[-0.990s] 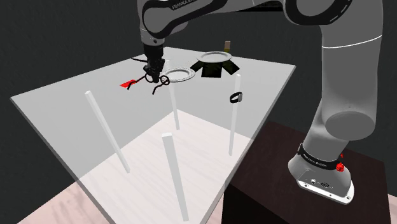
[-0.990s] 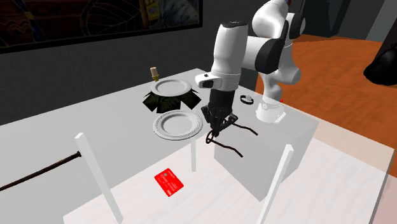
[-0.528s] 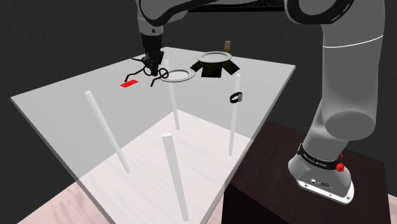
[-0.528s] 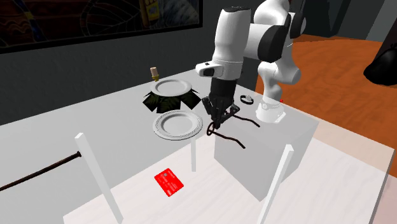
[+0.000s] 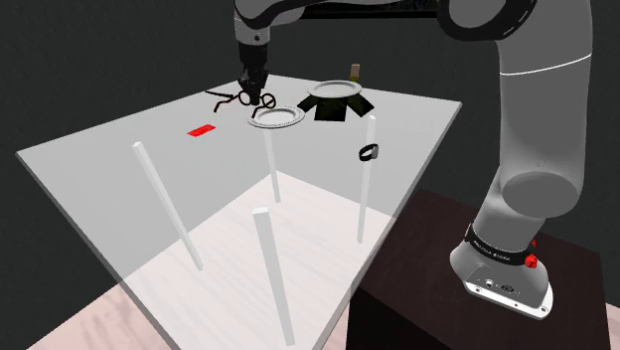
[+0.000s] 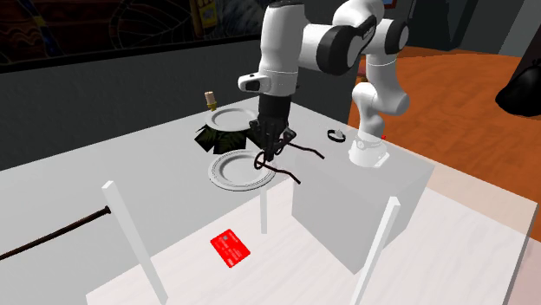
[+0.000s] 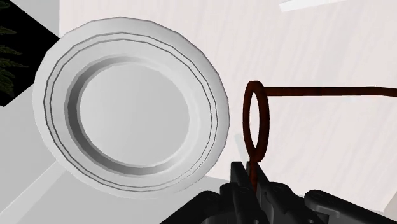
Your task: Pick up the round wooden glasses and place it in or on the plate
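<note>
The glasses (image 7: 257, 124) are thin, dark brown and round-lensed, with long temple arms. My gripper (image 7: 253, 188) is shut on their frame and holds them in the air. In the shoulder view the gripper (image 5: 255, 89) hangs with the glasses (image 5: 260, 99) just beyond the left rim of the white plate (image 5: 293, 122). In the second exterior view the gripper (image 6: 269, 152) and glasses (image 6: 305, 151) hover over the right edge of the plate (image 6: 218, 178). In the wrist view the plate (image 7: 213, 95) lies beside the held lens.
A second white plate (image 5: 335, 90) rests on a dark leafy object at the back, with a small bottle (image 5: 353, 72) behind it. A red card (image 5: 202, 130) and a black ring (image 5: 369, 152) lie on the see-through table. White table legs (image 5: 271, 273) stand below.
The arm has carried the glasses from near the red card to the plate's edge, and slightly higher. The grip stays shut.
</note>
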Controlling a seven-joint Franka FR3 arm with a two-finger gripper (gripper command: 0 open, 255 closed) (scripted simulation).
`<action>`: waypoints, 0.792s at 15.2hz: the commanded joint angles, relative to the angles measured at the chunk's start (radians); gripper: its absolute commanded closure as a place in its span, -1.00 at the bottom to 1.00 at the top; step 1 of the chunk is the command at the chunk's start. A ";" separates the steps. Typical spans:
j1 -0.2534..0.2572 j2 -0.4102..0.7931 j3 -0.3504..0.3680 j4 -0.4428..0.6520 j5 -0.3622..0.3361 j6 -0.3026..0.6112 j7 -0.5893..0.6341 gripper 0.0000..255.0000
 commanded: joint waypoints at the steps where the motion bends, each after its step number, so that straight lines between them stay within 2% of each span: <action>1: -0.028 0.016 -0.011 0.024 0.009 -0.008 -0.042 1.00; 12: -0.164 0.185 -0.058 0.286 0.042 -0.106 -0.238 1.00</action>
